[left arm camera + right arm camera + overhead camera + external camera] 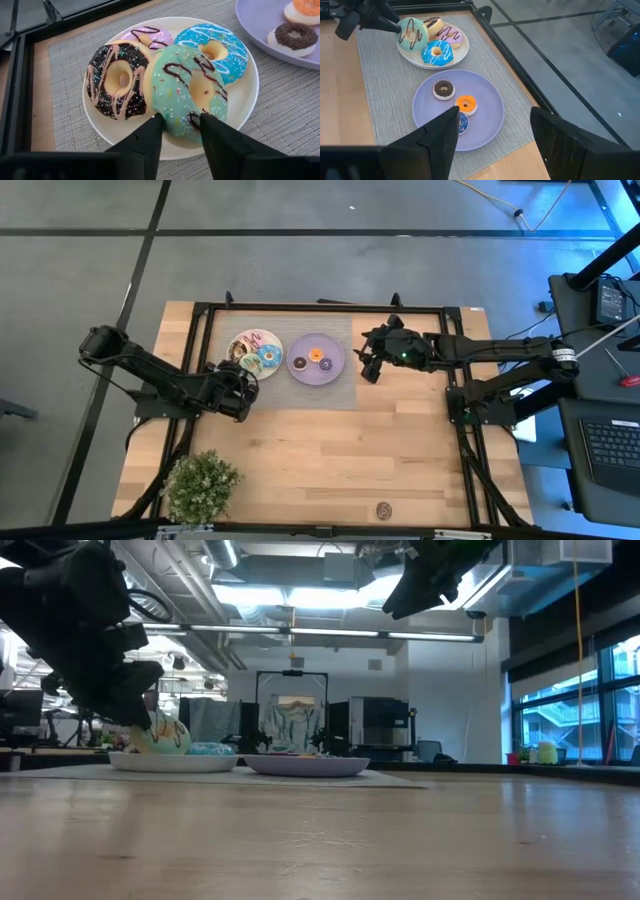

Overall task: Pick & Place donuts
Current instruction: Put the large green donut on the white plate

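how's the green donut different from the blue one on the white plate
The green donut is tilted up on edge, pinched at its rim by the left gripper; the blue donut lies flat and untouched. The green donut has dark drizzle and sprinkles, the blue donut white drizzle. Both are rings on the white plate.

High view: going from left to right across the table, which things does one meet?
Potted plant → left gripper → white plate with the large donuts → lilac plate with the mini donuts → right gripper.
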